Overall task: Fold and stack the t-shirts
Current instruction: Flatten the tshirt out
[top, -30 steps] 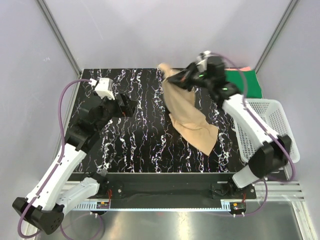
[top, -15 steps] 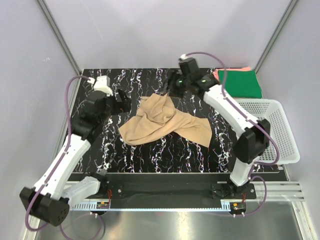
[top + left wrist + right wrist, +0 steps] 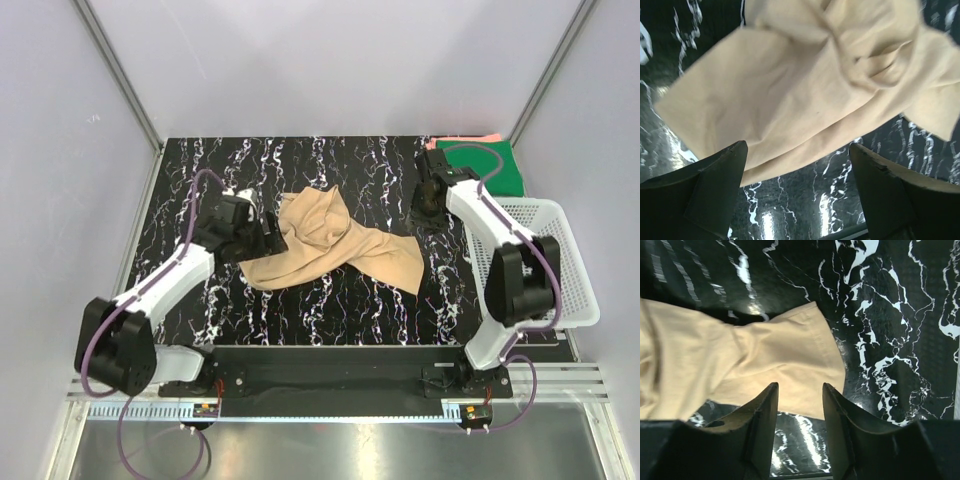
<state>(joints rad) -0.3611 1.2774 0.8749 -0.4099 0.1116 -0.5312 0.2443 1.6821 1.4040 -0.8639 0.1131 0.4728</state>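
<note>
The tan t-shirt (image 3: 330, 245) lies crumpled on the middle of the black marbled table (image 3: 300, 160). My left gripper (image 3: 264, 238) hovers at its left edge, open wide with the shirt's edge and table between the fingers (image 3: 720, 175); the tan cloth (image 3: 805, 85) fills the left wrist view just ahead. My right gripper (image 3: 423, 213) stands off the shirt's right end, open and empty, and its fingers (image 3: 765, 410) point at the tan hem (image 3: 790, 360). The dark green t-shirt (image 3: 490, 166) lies folded at the back right corner on a coral-pink one (image 3: 468, 141), of which only an edge shows.
A white mesh basket (image 3: 548, 262) stands at the table's right edge, just beside my right arm. Grey walls with metal posts close the back and sides.
My right gripper let go of the tan t-shirt, which dropped from hanging to a heap on the table, and the arm drew back right. My left arm moved in to the shirt's left edge.
</note>
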